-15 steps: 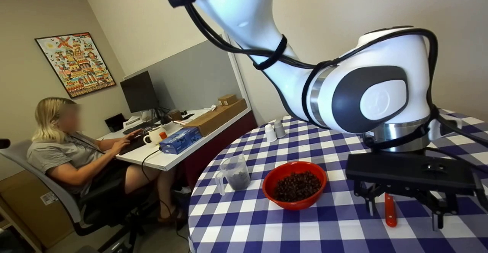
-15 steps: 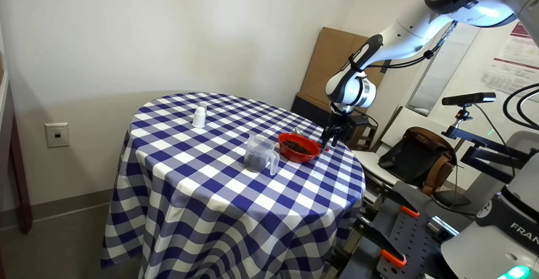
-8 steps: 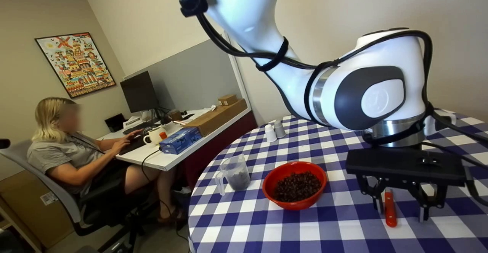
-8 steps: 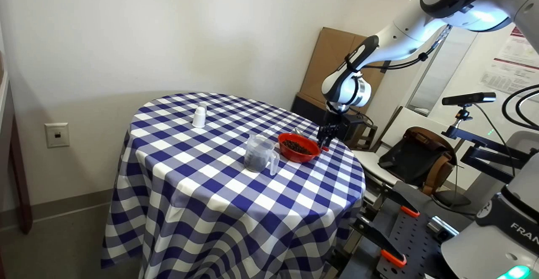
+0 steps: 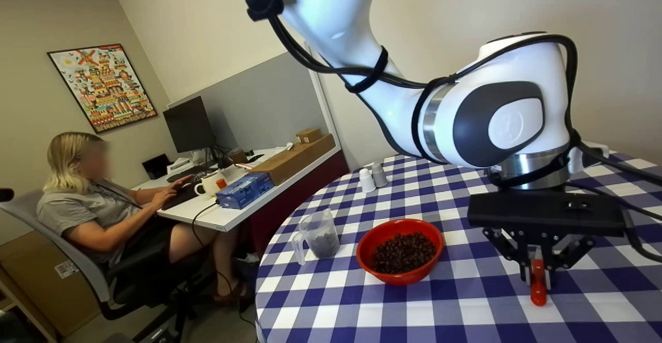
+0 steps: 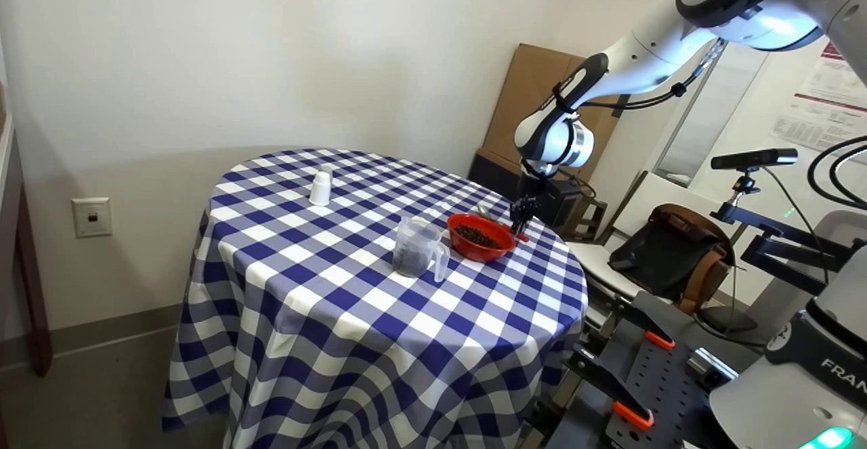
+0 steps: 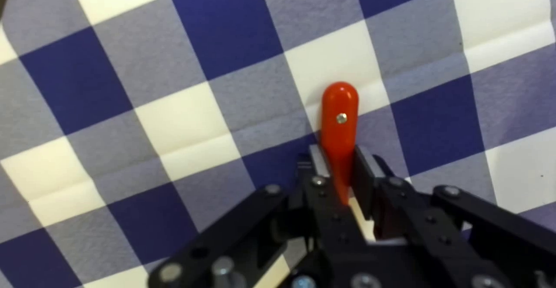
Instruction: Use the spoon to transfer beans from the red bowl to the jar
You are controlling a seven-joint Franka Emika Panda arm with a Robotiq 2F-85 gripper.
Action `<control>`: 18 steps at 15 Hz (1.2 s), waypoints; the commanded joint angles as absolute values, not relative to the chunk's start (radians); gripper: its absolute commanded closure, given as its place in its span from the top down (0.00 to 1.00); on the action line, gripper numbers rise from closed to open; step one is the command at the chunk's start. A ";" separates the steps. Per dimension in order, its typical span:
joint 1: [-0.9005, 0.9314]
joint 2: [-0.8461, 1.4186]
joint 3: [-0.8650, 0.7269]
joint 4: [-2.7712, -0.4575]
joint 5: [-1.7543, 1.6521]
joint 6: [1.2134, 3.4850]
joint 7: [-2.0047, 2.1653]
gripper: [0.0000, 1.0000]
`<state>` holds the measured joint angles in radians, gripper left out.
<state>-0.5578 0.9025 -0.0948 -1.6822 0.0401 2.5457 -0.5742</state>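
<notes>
The spoon's red-orange handle [image 7: 340,105] is pinched between the fingers of my gripper [image 7: 342,162], its rounded end poking out past them, low over the cloth. In an exterior view, the shiny spoon head [image 6: 483,211] shows behind the bowl's rim; the wrist view hides it under the gripper. Left of the gripper [image 5: 538,277] stands the red bowl [image 5: 398,279], holding a heap of dark beans [image 5: 406,254]. Beyond the bowl is the clear jar [image 5: 320,237], which has a side handle and a greyish lower half; I cannot tell what is inside.
A white shaker [image 5: 367,180] and a grey shaker [image 5: 379,175] stand farther back on the round table with its blue-and-white checked cloth [image 5: 331,286]. A person [image 5: 93,203] sits at a desk [image 5: 227,218] beyond the table.
My gripper has moved a little left in an exterior view, and its fingers have come together on the spoon handle. The handle has shifted slightly to the right there. Bowl and jar have not moved.
</notes>
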 commanded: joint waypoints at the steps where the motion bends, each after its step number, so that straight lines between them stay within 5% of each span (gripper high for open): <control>1: -0.563 0.922 -0.080 -1.660 0.020 2.529 -0.570 0.07; 18: -0.459 0.575 -0.059 -1.717 -0.078 2.078 -0.985 0.06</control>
